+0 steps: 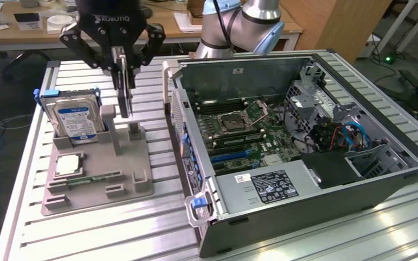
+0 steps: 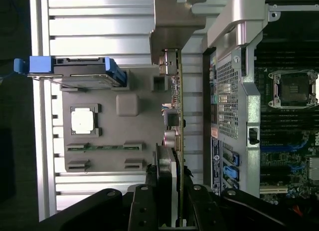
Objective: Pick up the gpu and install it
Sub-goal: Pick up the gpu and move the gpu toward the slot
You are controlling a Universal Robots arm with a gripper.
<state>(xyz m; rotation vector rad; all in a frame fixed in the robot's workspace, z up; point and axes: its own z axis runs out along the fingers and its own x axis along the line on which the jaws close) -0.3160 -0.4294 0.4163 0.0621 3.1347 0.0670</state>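
Gripping the gpu [image 1: 126, 92] by its upper edge, the gripper [image 1: 124, 61] has its fingers closed partway, one pressed on each face of the thin card. The gpu hangs upright over the tray [image 1: 111, 160], along the side of the tray that faces the case [image 1: 303, 217]. Its lower edge is in the air, clear above the tray. A drive [image 1: 78, 122] stands in the tray on the gpu's other side. The gripper points straight down above the tray, and the arm [image 1: 245, 22] rises beyond the tray's far end. In the wrist view the gpu [image 2: 175, 106] runs edge-on out from between the fingers [image 2: 165, 186], along the tray's [image 2: 129, 136] edge.
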